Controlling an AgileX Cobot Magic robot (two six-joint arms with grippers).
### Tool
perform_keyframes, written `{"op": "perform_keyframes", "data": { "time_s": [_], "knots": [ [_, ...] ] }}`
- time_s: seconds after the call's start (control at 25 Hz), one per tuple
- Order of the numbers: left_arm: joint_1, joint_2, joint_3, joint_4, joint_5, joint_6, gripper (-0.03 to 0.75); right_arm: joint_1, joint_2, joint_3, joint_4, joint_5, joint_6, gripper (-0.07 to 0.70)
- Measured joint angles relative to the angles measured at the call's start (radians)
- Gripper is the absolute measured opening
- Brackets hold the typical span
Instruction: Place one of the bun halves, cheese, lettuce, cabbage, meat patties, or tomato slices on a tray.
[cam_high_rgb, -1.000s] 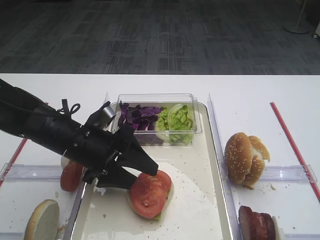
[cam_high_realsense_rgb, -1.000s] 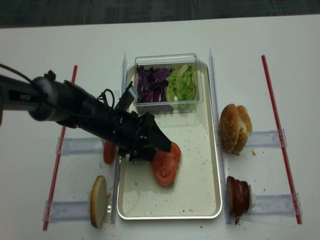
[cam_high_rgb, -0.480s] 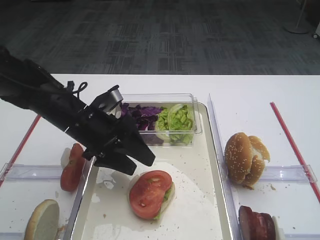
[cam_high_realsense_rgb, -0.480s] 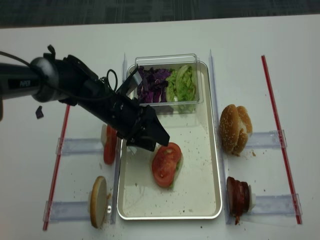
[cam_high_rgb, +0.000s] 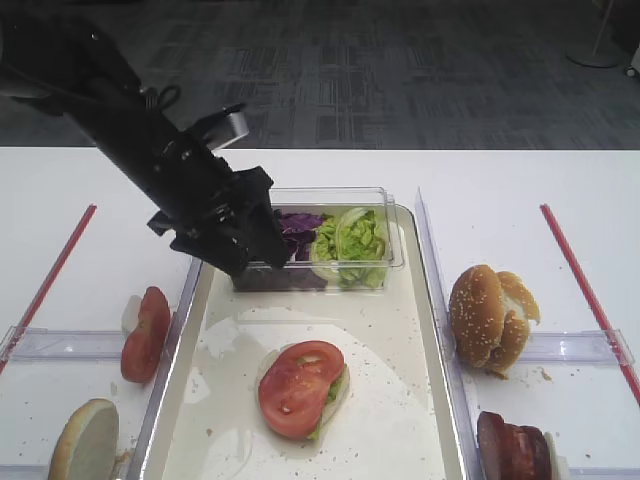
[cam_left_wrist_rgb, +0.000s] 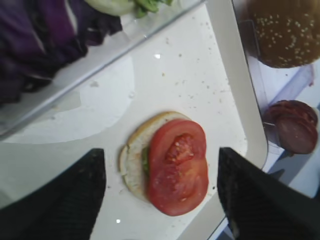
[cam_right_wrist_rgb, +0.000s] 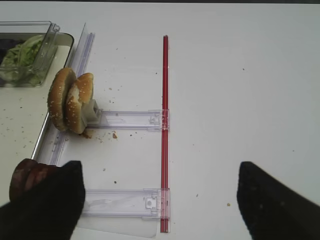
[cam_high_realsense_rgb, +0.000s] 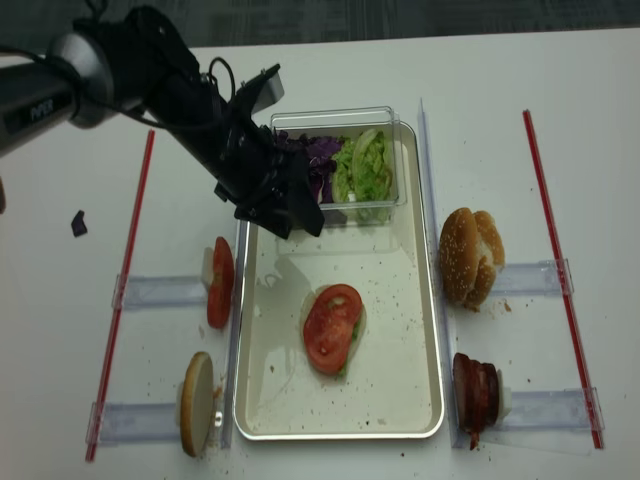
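Note:
A tomato slice lies on a bun half on the tray's cream floor, with a bit of lettuce between them. My left gripper hangs open above the tray's far left part, beside the clear box. In the left wrist view its empty fingers frame the tomato slice from well above. My right gripper stands open over bare table right of the tray, holding nothing. Cabbage and lettuce fill the box. Cheese is out of view.
More tomato slices stand on edge left of the tray, with a bun half in front of them. Right of the tray are bun halves and meat patties. Red strips and clear rails lie on the table.
My left gripper has risen from the tomato slice and drawn back toward the clear box, still open. The tomato slice stays on the bun half on the tray.

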Motion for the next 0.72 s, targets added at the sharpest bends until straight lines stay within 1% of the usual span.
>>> {"op": "perform_keyframes", "data": {
  "time_s": [0.24,0.36,0.48,0.72],
  "knots": [
    [0.0,0.0,-0.165,0.174,0.017,-0.144,0.44,0.0,0.0,0.0,0.0,0.0,0.0,0.633],
    [0.0,0.0,-0.225,0.259,0.025,-0.187,0.44,0.0,0.0,0.0,0.0,0.0,0.0,0.633],
    [0.0,0.0,-0.26,0.337,0.027,-0.214,0.44,0.0,0.0,0.0,0.0,0.0,0.0,0.633],
    [0.0,0.002,-0.276,0.498,0.032,-0.275,0.44,0.0,0.0,0.0,0.0,0.0,0.0,0.633]
  ]
}}
